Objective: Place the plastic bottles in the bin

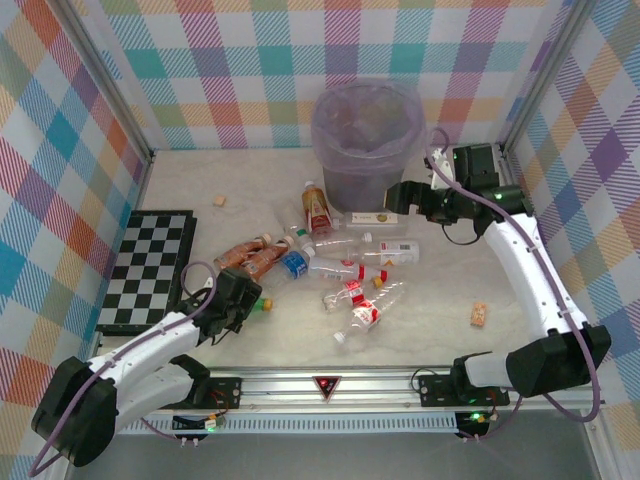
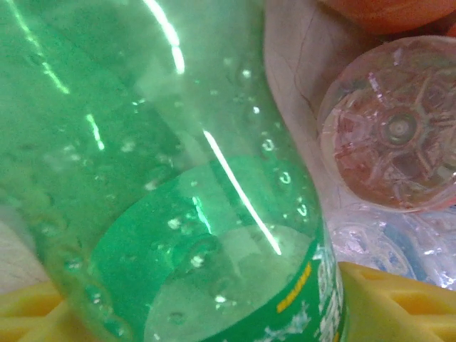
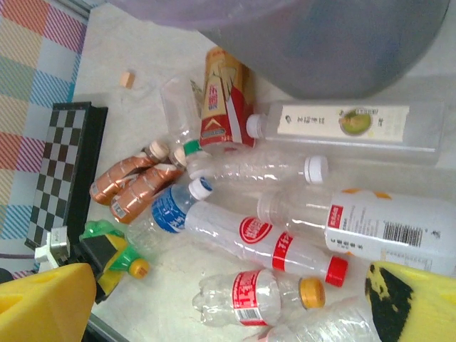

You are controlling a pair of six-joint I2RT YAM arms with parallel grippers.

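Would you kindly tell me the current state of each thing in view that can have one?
Left claw: around the green bottle, grip unclear.
Right claw: open, empty, near the bin.
Bin: upright, open-topped, bag-lined.
Green bottle: lying down, yellow cap on.
Other bottles: lying down, outside the bin.
Chessboard: lying flat.

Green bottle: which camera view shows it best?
Left wrist: the green bottle is close up, body and label edge clear. Right wrist shows green bits and its yellow cap beside the left gripper; top external, a tiny green sliver.
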